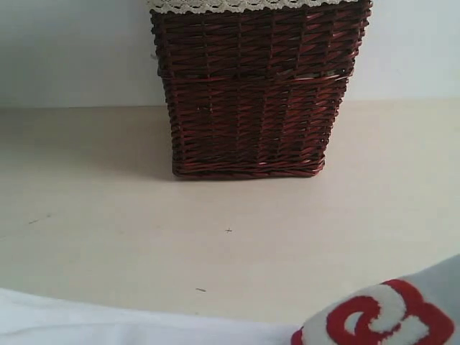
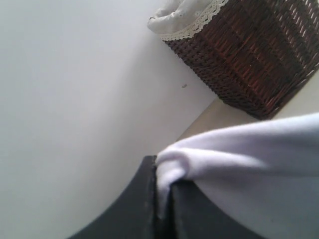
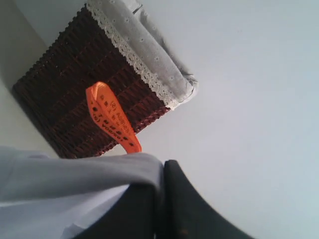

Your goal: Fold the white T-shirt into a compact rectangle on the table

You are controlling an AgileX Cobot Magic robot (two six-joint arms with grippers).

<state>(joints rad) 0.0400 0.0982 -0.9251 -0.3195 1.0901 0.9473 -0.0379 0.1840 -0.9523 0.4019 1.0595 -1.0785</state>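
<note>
The white T-shirt (image 1: 108, 320) fills the bottom edge of the exterior view, with a fuzzy white letter outlined in red (image 1: 374, 316) at the lower right. Neither gripper shows in that view. In the left wrist view my left gripper (image 2: 163, 199) is shut on a bunched fold of the white T-shirt (image 2: 249, 154), which drapes over one black finger. In the right wrist view my right gripper (image 3: 160, 194) is shut on an edge of the T-shirt (image 3: 75, 174), and the orange neck tag (image 3: 110, 118) sticks up beside it. The beige table (image 1: 108, 215) lies beneath.
A dark brown wicker basket (image 1: 251, 93) with a lace-trimmed cloth liner (image 1: 244, 6) stands at the back middle of the table, against a pale wall. Bare tabletop stretches between the basket and the shirt.
</note>
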